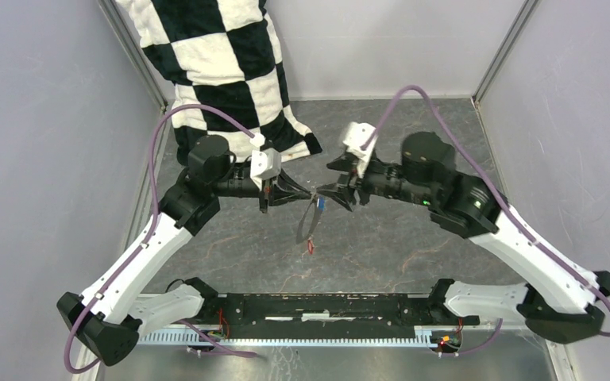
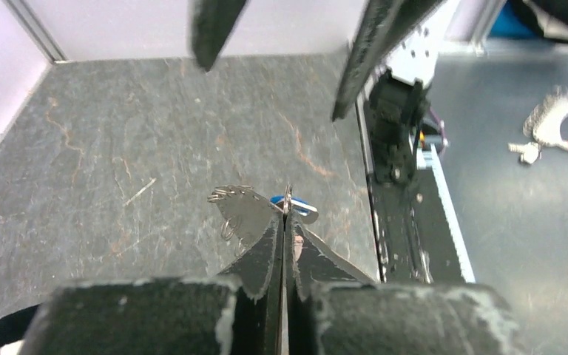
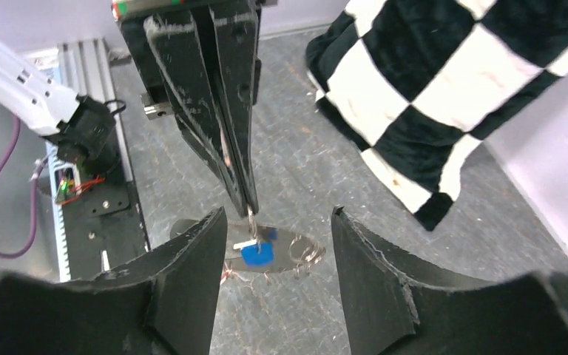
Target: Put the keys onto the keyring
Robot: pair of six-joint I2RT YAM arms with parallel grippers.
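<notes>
My left gripper (image 1: 306, 193) is shut on the top edge of the keyring (image 1: 309, 221), a thin grey hoop that hangs below it above the table. The wrist views show the keyring (image 2: 242, 211) (image 3: 296, 248) as a flat shiny oval. The blue key (image 1: 319, 203) (image 3: 256, 254) (image 2: 296, 205) sits at the hoop right by the left fingertips (image 3: 248, 201). The red key (image 1: 310, 247) shows below the hoop; a red bit (image 3: 225, 276) peeks out beside my right finger. My right gripper (image 1: 335, 186) (image 3: 277, 214) is open and empty, its fingers above the blue key.
A black-and-white checkered cloth (image 1: 222, 71) (image 3: 444, 81) lies at the back left against the wall. The black base rail (image 1: 318, 308) runs along the near edge. Grey walls close in both sides. Small items (image 2: 562, 126) lie off the table beyond the rail.
</notes>
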